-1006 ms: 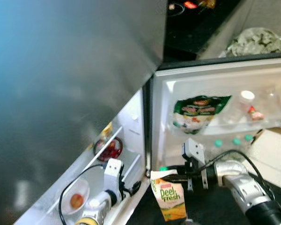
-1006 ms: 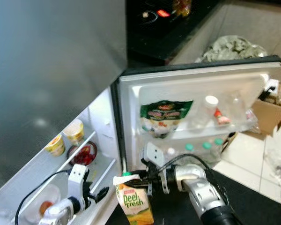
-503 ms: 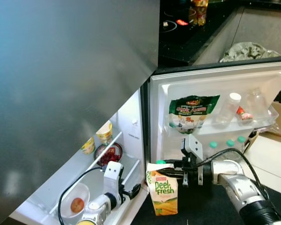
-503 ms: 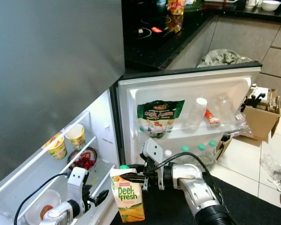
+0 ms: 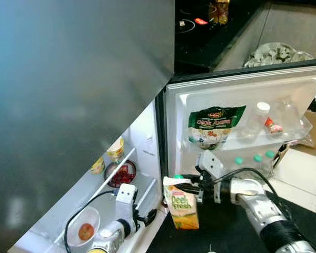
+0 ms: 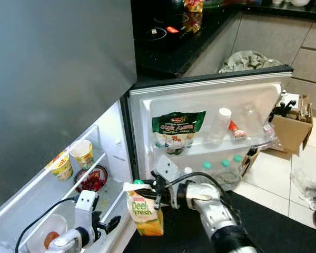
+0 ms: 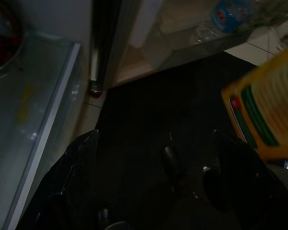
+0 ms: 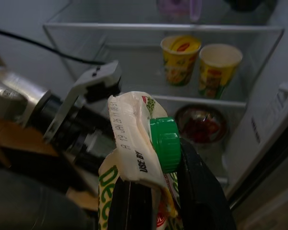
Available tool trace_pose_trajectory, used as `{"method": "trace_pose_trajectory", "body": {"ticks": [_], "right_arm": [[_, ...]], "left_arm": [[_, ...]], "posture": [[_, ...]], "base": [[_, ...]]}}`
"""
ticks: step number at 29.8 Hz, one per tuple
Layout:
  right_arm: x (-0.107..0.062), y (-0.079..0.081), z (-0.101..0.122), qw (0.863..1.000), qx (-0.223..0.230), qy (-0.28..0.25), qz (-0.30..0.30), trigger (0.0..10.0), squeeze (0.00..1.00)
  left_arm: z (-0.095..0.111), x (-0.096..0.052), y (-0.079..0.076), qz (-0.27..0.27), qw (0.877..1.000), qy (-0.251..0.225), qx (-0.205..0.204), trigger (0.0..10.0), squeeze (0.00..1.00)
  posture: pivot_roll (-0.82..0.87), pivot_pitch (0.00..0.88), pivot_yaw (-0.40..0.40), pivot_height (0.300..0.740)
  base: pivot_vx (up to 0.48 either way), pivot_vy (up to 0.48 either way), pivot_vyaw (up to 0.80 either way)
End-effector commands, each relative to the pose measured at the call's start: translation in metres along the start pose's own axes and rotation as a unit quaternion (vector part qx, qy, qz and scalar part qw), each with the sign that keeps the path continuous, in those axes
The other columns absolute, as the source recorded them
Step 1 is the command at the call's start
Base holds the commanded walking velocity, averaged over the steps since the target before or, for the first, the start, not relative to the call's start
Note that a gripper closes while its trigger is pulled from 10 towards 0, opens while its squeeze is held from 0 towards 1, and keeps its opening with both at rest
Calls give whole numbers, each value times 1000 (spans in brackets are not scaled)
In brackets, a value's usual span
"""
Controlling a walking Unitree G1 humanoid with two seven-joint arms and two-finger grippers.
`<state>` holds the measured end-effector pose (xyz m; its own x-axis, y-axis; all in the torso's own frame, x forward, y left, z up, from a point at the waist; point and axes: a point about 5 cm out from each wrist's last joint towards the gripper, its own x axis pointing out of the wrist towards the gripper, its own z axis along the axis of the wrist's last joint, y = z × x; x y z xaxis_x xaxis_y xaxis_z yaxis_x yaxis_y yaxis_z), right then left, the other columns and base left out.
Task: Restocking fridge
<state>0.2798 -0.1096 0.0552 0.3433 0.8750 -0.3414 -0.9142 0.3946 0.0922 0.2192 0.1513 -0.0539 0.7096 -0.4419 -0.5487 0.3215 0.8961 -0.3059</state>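
The right pincer (image 6: 154, 196) is clamped on the gabled top of the juice carton (image 6: 145, 212), which hangs just outside the open fridge, at 6 o'clock from the door's hinge edge. The left pincer (image 6: 111, 223), at 9 o'clock from the carton, has its fingers spread and grips nothing. Farther in, a bowl of red fruit (image 6: 91, 179) sits below two yellow cups (image 6: 72, 158). The fridge door (image 6: 263, 97) holds a green pouch (image 6: 175, 129) and bottles (image 6: 219, 125).
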Motion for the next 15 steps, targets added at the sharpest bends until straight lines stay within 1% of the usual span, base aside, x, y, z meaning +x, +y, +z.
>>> {"method": "trace_pose_trajectory", "body": {"ticks": [1, 2, 4, 10, 12, 15], "right_arm": [[4, 0, 2, 1000, -29, 10, 2, 10000, 0], [5, 0, 0, 999, -40, 19, 2, 10000, 0], [6, 1, -1, 999, -42, 20, 0, 10000, 0], [6, -2, -1, 999, -38, 8, -14, 10000, 0], [8, -6, -1, 999, -31, 1, -38, 10000, 0], [9, -6, -1, 999, -29, -1, -39, 10000, 0]], "left_arm": [[-5, -3, 3, 9, 1000, 5, -13, 10000, 0], [-5, -3, 2, 6, 1000, 5, -11, 10000, 0], [-5, -3, 1, 2, 1000, 6, -7, 10000, 0], [-6, -3, 0, 0, 1000, 8, -5, 10000, 0], [-6, -1, -4, -12, 1000, 6, 1, 10000, 0], [-6, 0, -5, -16, 1000, 5, 2, 10000, 0]], "posture": [[-28, 0, 11, 740], [-28, 0, 11, 740], [-26, 0, 14, 740], [-23, 0, 18, 740], [-20, 0, 15, 740], [-18, 0, 10, 740]], "base": [[0, 0, 400], [0, 0, 500], [0, 0, 544], [0, 0, 653], [0, 0, 0], [0, 0, 0]]}}
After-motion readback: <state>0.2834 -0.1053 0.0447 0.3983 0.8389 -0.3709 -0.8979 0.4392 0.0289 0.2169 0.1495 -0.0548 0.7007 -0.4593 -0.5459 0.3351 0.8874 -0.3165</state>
